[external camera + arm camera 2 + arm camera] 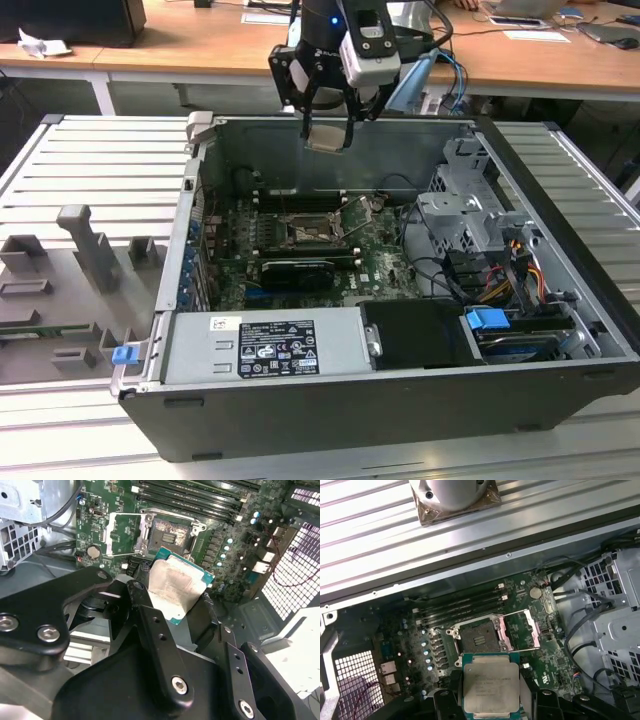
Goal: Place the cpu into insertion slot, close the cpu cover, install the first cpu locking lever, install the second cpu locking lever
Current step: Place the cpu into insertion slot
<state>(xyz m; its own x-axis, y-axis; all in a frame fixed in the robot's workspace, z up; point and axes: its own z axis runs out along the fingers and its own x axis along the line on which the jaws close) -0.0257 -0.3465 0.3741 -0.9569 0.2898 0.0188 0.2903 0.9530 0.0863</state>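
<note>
The black-fingered gripper (490, 707) is closed on the small square silver-topped cpu (489, 680), held above the green circuit board (550, 652); mid-board, the black square insertion slot (477, 636) is unfilled, the thin silver cpu cover (522, 630) raised

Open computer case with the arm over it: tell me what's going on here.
A robot arm's gripper hangs above the open computer case, shut on the cpu, which it grips by two opposite edges. Below it, the insertion slot is empty and the cpu cover is swung open beside it. The cpu is not yet in the slot, so only the task's picking-up step is done.
</note>
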